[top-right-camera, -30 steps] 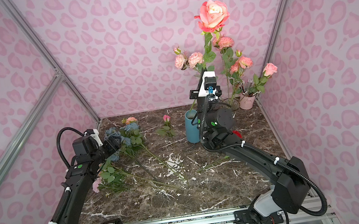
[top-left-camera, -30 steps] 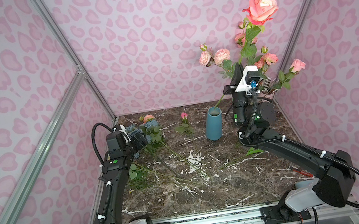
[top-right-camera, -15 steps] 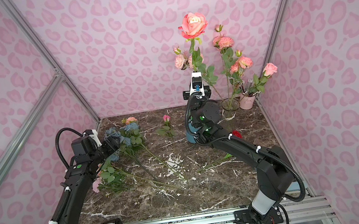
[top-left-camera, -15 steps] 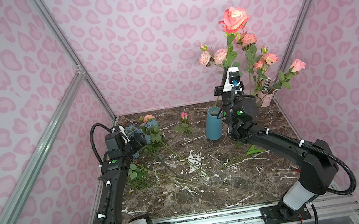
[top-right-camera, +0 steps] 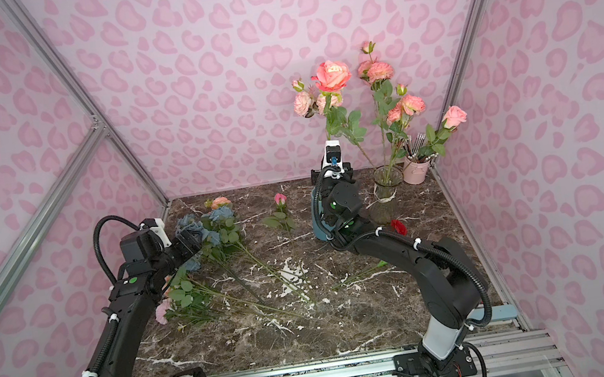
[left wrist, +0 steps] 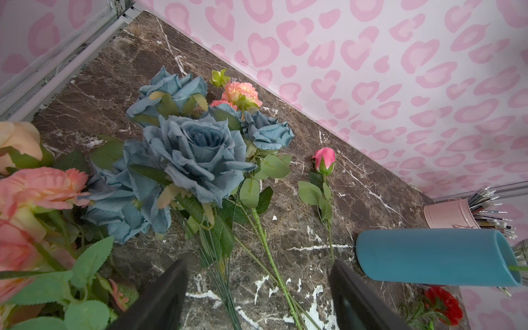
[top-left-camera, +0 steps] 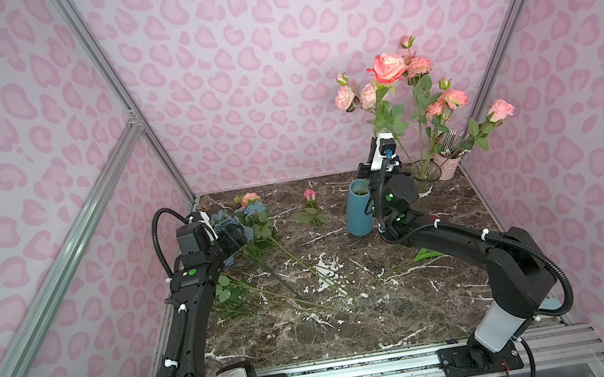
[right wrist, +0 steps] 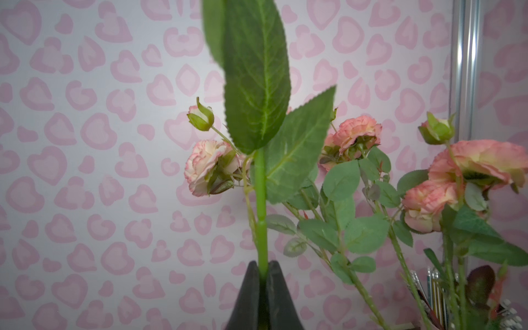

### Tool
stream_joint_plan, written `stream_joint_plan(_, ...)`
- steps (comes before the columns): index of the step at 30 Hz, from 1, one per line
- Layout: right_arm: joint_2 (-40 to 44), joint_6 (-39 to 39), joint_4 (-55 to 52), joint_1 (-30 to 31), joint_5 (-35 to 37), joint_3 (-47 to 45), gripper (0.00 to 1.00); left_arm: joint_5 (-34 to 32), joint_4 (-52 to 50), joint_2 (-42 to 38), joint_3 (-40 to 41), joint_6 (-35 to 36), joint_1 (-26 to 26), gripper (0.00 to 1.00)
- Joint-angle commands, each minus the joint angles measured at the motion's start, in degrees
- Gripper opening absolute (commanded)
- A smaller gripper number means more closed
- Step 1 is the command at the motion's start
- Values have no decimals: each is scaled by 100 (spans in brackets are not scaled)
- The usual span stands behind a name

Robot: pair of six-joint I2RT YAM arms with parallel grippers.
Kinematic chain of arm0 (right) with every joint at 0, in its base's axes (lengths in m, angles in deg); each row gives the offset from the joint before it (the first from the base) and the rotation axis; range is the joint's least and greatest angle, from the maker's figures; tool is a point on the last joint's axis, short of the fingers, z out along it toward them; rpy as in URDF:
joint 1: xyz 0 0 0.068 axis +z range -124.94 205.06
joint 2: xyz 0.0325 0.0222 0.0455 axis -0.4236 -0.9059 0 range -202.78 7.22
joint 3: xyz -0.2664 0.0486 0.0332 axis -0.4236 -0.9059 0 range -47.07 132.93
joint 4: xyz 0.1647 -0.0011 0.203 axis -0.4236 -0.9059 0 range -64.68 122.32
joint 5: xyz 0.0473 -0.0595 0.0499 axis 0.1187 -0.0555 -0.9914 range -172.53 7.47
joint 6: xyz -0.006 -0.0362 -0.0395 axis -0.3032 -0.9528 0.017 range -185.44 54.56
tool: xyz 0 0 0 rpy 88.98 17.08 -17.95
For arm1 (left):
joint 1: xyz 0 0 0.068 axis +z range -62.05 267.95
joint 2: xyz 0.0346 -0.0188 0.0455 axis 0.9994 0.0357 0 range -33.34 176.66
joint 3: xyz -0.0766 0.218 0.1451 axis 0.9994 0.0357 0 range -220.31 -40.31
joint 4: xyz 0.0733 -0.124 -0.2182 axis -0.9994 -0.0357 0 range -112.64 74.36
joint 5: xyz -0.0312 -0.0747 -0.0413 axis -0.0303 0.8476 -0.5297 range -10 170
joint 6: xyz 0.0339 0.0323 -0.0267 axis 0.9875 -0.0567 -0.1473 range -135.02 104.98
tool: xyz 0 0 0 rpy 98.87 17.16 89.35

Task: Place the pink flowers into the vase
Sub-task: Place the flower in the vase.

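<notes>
The right hand (right wrist: 263, 268) is pressed together on the green stem (right wrist: 261, 200) of one large salmon rose (top-left-camera: 387, 67). It pinches the stem near the middle. The stem's long axis stands nearly upright, and the bloom is high above the hand.

This hand is between two vases. The blue vase (top-left-camera: 357, 209) is just beside and below it. The glass vase (top-left-camera: 425, 176), which already carries several pink flowers (top-left-camera: 444, 99), is a little further on the other side. A green end shows in the mouth of the blue vase, but I cannot tell if it belongs to the held stem. I judge that the coming move is letting go of the stem.

The left hand (left wrist: 257, 285) is spread wide and holds nothing. It hangs over the stems of the blue blooms (left wrist: 197, 151) on the bench (top-left-camera: 389, 305). More pink flowers (left wrist: 37, 185) lie close beside it, and a pink rosebud (left wrist: 324, 160) lies ahead of it. This arm is nearer to them.
</notes>
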Motion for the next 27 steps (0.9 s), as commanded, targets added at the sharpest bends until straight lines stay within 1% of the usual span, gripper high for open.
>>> stream_joint_plan(1,-90,454,163,-71,143,-118,0,46,307,-20,13,21,8,81)
stream_joint_plan(8,-282,789,78,-185,222,-253,1,55,308,-21,14,22,11,81)
stream_joint_plan(13,-353,943,-134,-221,161,-233,11,53,295,-18,21,21,14,81)
stream_joint_plan(15,-341,988,-215,-230,127,-219,13,51,295,-16,15,21,12,82)
stream_joint_plan(19,-233,1084,-351,-221,110,-261,27,43,272,-4,-5,30,14,81)
stream_joint_plan(22,-84,1094,-418,-209,117,-327,34,27,264,-3,-5,30,10,82)
stream_joint_plan(27,244,1077,-622,-112,243,-453,38,-89,211,-55,-14,21,16,82)
